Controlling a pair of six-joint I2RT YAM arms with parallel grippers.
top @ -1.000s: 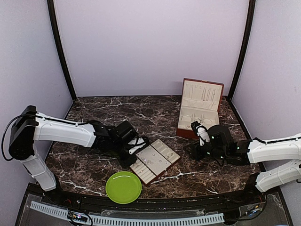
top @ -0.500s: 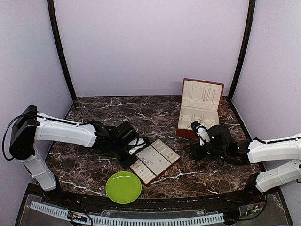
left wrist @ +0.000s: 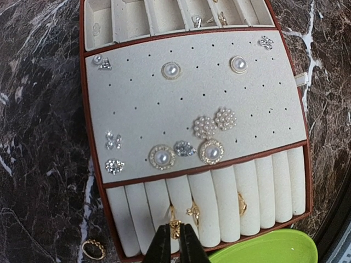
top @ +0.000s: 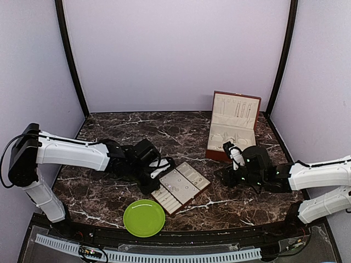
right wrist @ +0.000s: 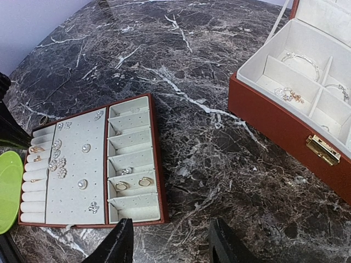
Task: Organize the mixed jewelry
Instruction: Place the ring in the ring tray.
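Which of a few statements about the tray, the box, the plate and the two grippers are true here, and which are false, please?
1. The green plate holds several rings. False: nothing lies on it.
2. The reddish-brown box stands open. True.
3. The right gripper is clamped on a chain. False: its fingers stand apart, holding nothing, above the table.
4. A loose ring lies on the table beside the tray. True.
5. The left gripper is slightly open at a gold ring at the tray's ring rolls. True.
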